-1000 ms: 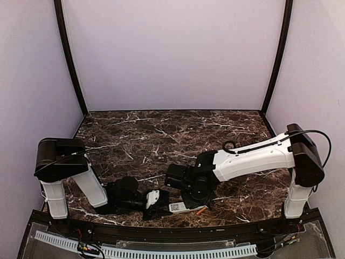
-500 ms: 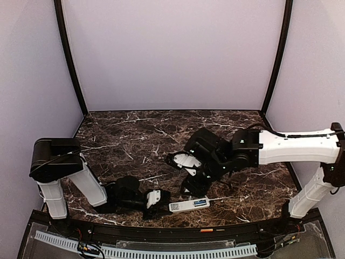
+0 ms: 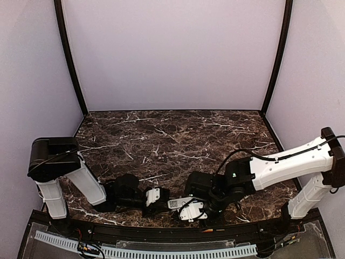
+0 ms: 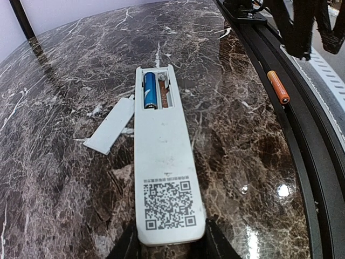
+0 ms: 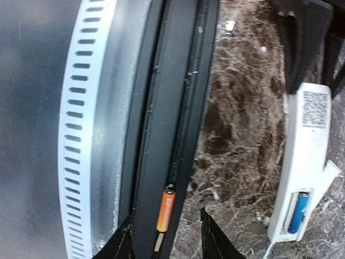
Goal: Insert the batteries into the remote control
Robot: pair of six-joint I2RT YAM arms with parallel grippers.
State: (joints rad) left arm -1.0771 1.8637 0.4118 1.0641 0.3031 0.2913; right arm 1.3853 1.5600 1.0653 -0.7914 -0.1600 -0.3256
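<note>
Status: left end effector [image 4: 171,245] clamped on remote control [image 4: 164,178]; right end effector [image 5: 164,240] parted, holding nothing.

From my station I read the remote control lying back-up on the marble worktop [image 4: 64,81], close to its near edge, with the QR sticker [image 4: 168,204] end pinched between the left fingers. The blue battery [image 4: 149,90] is seated in the recess at the far end, and the slot beside it shows its bare floor. The battery cover [image 4: 110,124] lies flat just beside the remote, next to the recess. The orange-red battery [image 5: 165,211] lies off the worktop, in the groove of the black edge rail [image 5: 183,108]. The right end effector hangs over it with fingers apart, and the wrist view frames the battery between the two tips (I cannot tell whether they touch the rail).
</note>
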